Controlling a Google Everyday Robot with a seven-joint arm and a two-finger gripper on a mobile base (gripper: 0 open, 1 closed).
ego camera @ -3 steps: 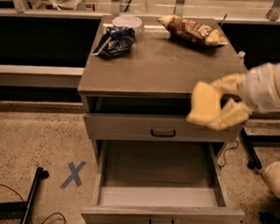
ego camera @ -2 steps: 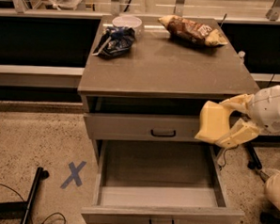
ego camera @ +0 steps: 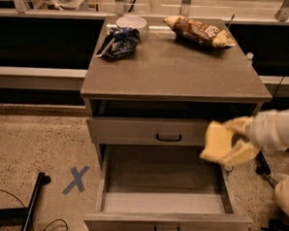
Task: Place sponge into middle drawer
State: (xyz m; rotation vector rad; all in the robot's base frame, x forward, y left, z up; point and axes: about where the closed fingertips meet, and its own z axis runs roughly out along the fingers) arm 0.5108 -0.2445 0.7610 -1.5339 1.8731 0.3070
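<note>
A speckled floor (ego camera: 31, 150) carries a grey cabinet (ego camera: 176, 70), its middle drawer (ego camera: 163, 219) pulled out to take things from above. At three o'clock my pincer (ego camera: 230, 141) clamps the sponge (ego camera: 216, 140), held above the drawer's right wall, ready to drop in.

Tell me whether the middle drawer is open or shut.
Open: the middle drawer is pulled out, its tray bare. The gripper holds the sponge at its right side.
</note>
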